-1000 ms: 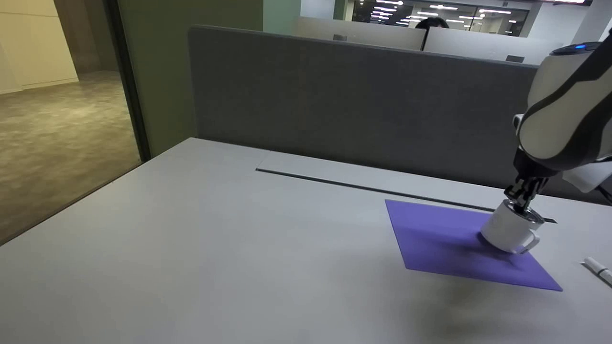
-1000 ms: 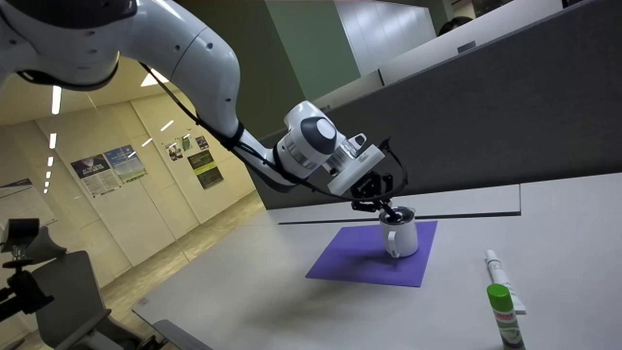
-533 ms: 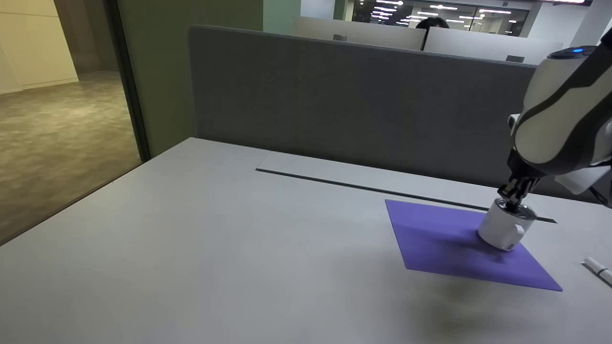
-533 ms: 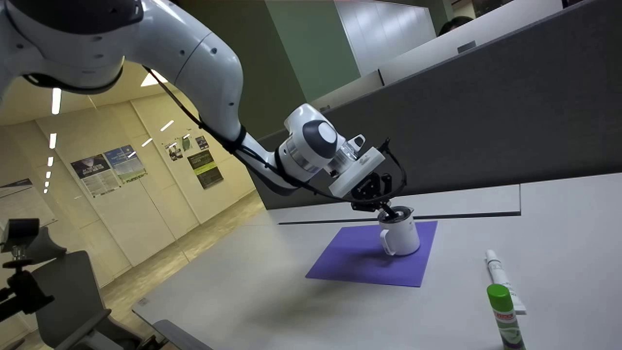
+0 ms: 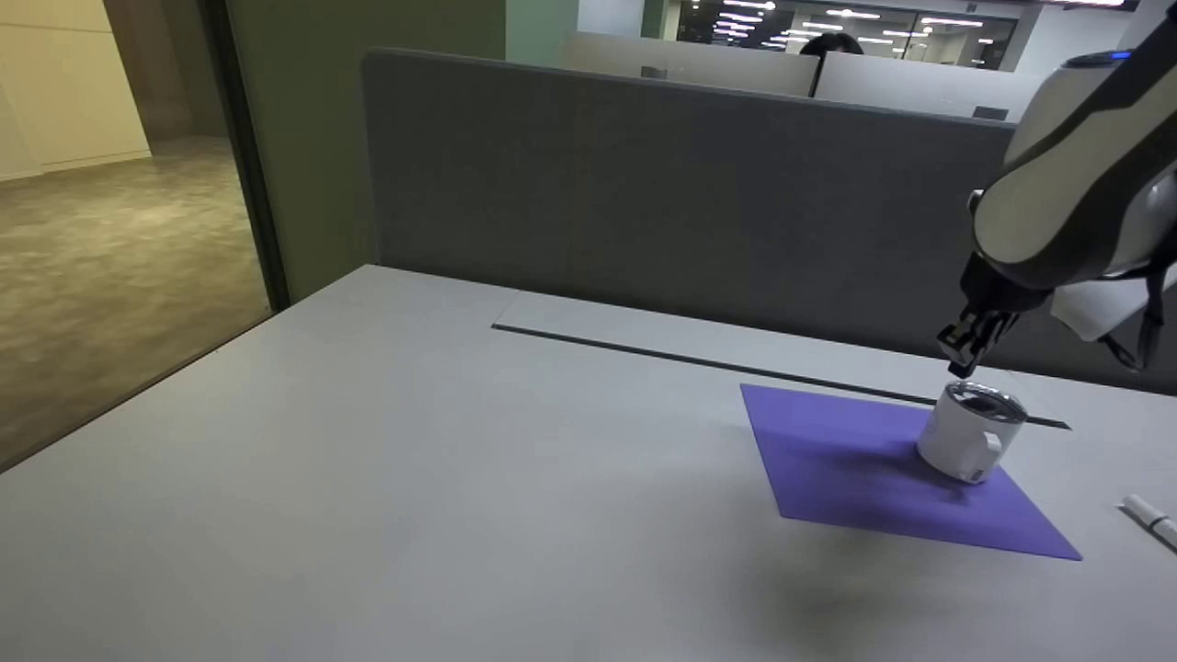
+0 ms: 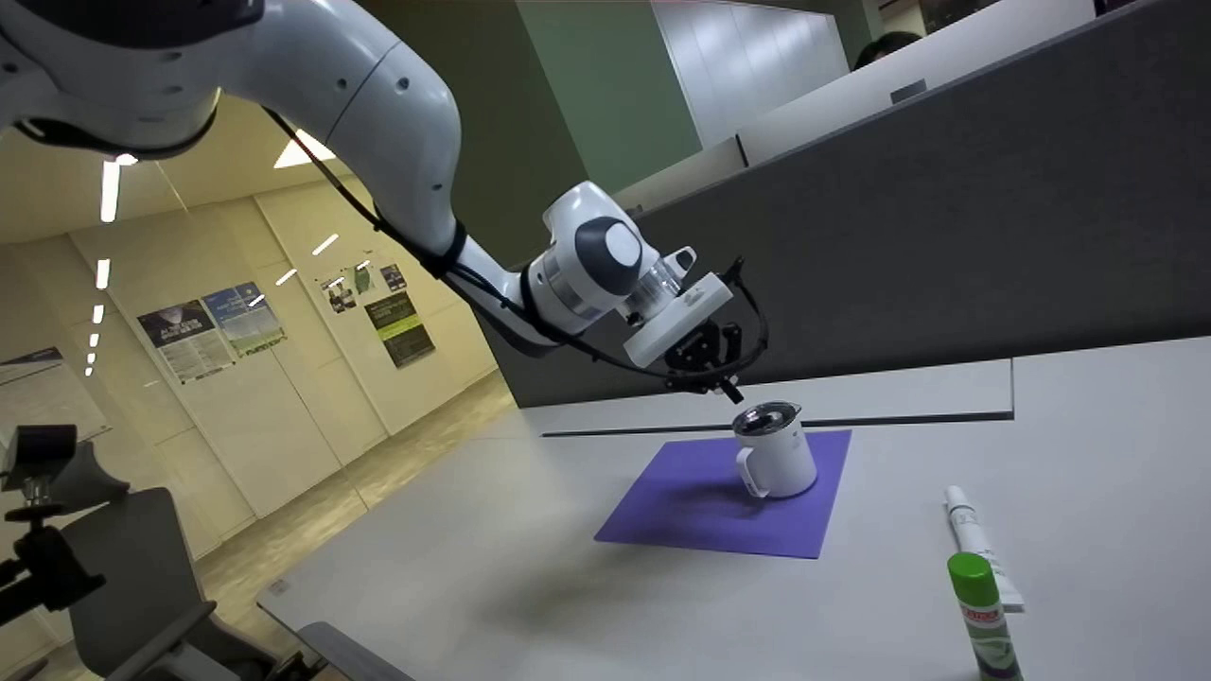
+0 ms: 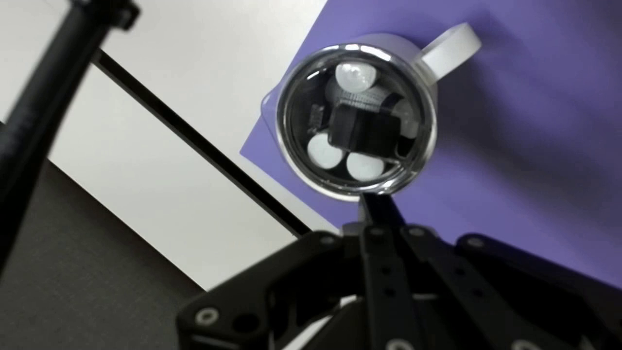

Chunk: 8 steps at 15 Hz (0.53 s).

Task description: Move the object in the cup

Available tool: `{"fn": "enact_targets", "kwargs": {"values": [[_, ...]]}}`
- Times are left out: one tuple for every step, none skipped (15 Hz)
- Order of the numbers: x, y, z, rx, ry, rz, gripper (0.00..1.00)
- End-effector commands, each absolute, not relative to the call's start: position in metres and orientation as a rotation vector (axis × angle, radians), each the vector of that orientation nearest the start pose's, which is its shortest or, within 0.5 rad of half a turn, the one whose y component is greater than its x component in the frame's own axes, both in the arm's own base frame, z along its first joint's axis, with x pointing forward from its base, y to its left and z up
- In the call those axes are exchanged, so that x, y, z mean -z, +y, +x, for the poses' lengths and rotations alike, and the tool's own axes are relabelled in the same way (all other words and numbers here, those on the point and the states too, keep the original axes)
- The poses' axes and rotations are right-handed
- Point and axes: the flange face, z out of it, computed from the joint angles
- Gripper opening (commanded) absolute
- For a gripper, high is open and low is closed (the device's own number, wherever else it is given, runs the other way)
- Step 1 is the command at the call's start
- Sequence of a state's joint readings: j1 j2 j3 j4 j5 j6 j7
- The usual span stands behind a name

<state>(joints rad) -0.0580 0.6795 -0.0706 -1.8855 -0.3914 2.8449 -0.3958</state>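
Note:
The white cup (image 5: 956, 446) with a handle and shiny rim stands on the purple mat (image 5: 828, 450). It shows also in an exterior view (image 6: 783, 465). In the wrist view, the cup's rim (image 7: 359, 47) surrounds a clear lid-like surface. Under or mirrored in it are a dark blocky shape (image 7: 362, 129) and several pale round shapes (image 7: 365, 166); I cannot tell contents from reflections. My gripper (image 5: 965, 370) is shut and empty, its tips a little above the cup's rim. It shows also in an exterior view (image 6: 733, 390) and the wrist view (image 7: 378, 197).
A white tube (image 6: 974, 534) and a green-capped bottle (image 6: 984, 605) are on the table near the mat. A grey partition (image 5: 644, 202) stands along the back edge. A black slot (image 5: 644, 356) runs along the table behind the mat. A black cable (image 7: 46, 102) crosses the wrist view.
My gripper was down at the cup's top with its tips within the rim. The cup turned and shifted slightly between the earlier frames. Now the gripper has risen off the cup.

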Motion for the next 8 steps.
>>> {"fn": "enact_targets", "kwargs": {"values": [[-0.208,-0.048,0.639,0.248,-1.036,-3.257,0.25],[-0.215,-0.046,0.635,0.170,-1.020,-3.265,0.27],[-0.222,-0.045,0.631,0.095,-0.992,-3.295,0.32],[-0.230,-0.042,0.623,0.043,-0.969,-3.305,0.39],[-0.236,-0.041,0.617,0.005,-0.955,-3.305,0.47],[-0.241,-0.040,0.612,-0.014,-0.943,-3.308,0.53],[-0.246,-0.039,0.608,-0.019,-0.932,-3.311,0.61],[-0.250,-0.040,0.605,-0.023,-0.920,-3.317,0.67]]}}
